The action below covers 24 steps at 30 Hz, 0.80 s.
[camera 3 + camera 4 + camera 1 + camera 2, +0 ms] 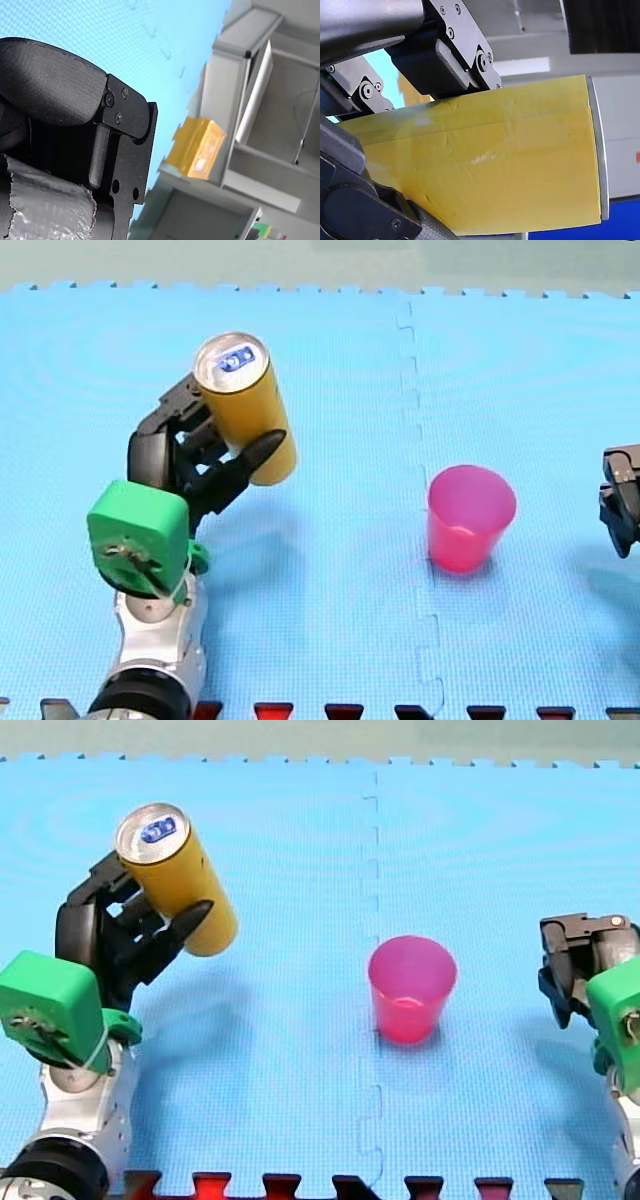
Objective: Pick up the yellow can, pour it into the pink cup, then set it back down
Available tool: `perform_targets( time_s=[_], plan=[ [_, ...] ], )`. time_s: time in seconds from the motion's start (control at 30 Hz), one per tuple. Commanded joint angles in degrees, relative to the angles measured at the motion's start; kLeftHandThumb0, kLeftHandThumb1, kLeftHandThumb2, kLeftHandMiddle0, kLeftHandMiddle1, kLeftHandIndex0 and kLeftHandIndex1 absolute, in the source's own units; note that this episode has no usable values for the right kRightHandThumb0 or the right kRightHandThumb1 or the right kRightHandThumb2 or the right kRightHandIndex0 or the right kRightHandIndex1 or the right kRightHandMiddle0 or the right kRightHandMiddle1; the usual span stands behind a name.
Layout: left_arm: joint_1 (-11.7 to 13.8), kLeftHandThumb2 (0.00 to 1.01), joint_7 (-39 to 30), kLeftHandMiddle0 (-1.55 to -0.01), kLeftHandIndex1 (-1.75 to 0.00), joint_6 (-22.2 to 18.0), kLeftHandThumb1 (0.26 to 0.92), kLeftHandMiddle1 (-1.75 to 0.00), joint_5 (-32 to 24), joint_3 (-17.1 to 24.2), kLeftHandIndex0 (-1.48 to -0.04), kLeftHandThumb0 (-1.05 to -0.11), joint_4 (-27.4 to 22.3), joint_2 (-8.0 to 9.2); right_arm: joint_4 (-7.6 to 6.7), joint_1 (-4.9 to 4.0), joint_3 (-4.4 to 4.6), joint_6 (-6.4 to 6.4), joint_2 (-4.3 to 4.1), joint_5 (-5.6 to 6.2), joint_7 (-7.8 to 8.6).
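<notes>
Left hand (205,455) is gripping the tilted yellow can (245,410), blue lid mark unreadable; right hand (572,965) is hovering empty right of the pink cup (411,988)

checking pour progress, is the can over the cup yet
No, the left hand holds the can well left of the cup, with the right hand far right.
</notes>
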Motion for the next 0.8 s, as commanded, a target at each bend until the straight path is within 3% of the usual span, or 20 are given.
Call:
perform_targets(
  time_s=[0.0,0.13,0.37,0.57,0.77],
  plan=[
    [-1.33,0.0,3.05,-1.36,0.0,0.52,0.755,0.0,2.73,-1.55,-1.24,-0.364,-0.97,1.22,0.11,-0.31,-0.3,0.08,0.12,0.48,0.12],
    [-1.58,0.0,8.86,-1.36,0.0,2.84,0.753,0.0,7.93,-4.27,-1.24,-0.366,-2.05,2.06,-0.06,-0.32,-0.27,0.34,0.5,0.37,-0.04],
    [-2.99,0.0,12.08,-1.35,0.0,7.24,0.749,0.0,11.68,-7.45,-1.24,-0.368,-3.48,3.35,-0.35,-0.3,-0.17,0.85,1.08,0.16,-0.55],
    [-3.7,0.0,18.27,-1.34,0.0,13.27,0.75,0.0,18.15,-11.68,-1.24,-0.371,-5.63,4.92,-0.53,-0.2,-0.17,1.05,1.31,0.17,-0.6],
    [-4.97,0.0,19.6,-1.34,0.0,14.51,0.748,0.0,19.66,-13.92,-1.24,-0.373,-6.05,5.11,-0.81,-0.07,-0.2,1.4,1.51,0.31,-0.26]
  ],
)
